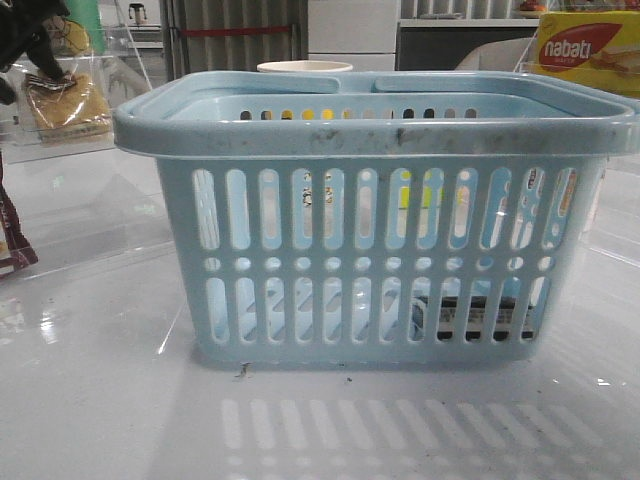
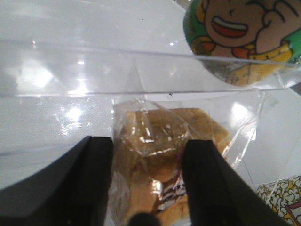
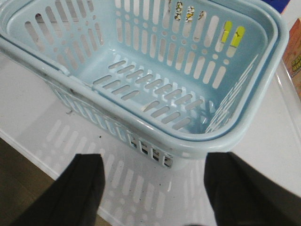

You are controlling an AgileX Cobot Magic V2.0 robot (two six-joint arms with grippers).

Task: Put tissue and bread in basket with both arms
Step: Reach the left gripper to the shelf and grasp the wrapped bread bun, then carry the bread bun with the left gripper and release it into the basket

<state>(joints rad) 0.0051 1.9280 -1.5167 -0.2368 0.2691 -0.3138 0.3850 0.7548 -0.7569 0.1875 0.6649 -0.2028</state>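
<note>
The bread [image 1: 66, 103], golden-brown in a clear packet with a dark label strip, hangs high at the far left. My left gripper [image 1: 35, 60] is shut on it. In the left wrist view the bread [image 2: 162, 141] fills the gap of the left gripper [image 2: 150, 143]. The light-blue basket [image 1: 380, 135] stands in the middle. Its floor [image 3: 155, 89] is mostly bare. A low black and white pack, the tissue [image 1: 480, 315], shows through the lower right slots, inside the basket. My right gripper [image 3: 155, 160] is open over the table by a basket corner [image 3: 178, 155].
A dark maroon packet [image 1: 14, 245] lies at the left edge. A yellow and red nabati box [image 1: 590, 50] and a white cup [image 1: 305, 67] stand behind the basket. Clear plastic bin walls [image 2: 141, 70], a round cartoon-printed thing [image 2: 240, 37] and a popcorn-print packet [image 2: 282, 197] surround the bread. The table's edge [image 3: 33, 160] is near my right gripper.
</note>
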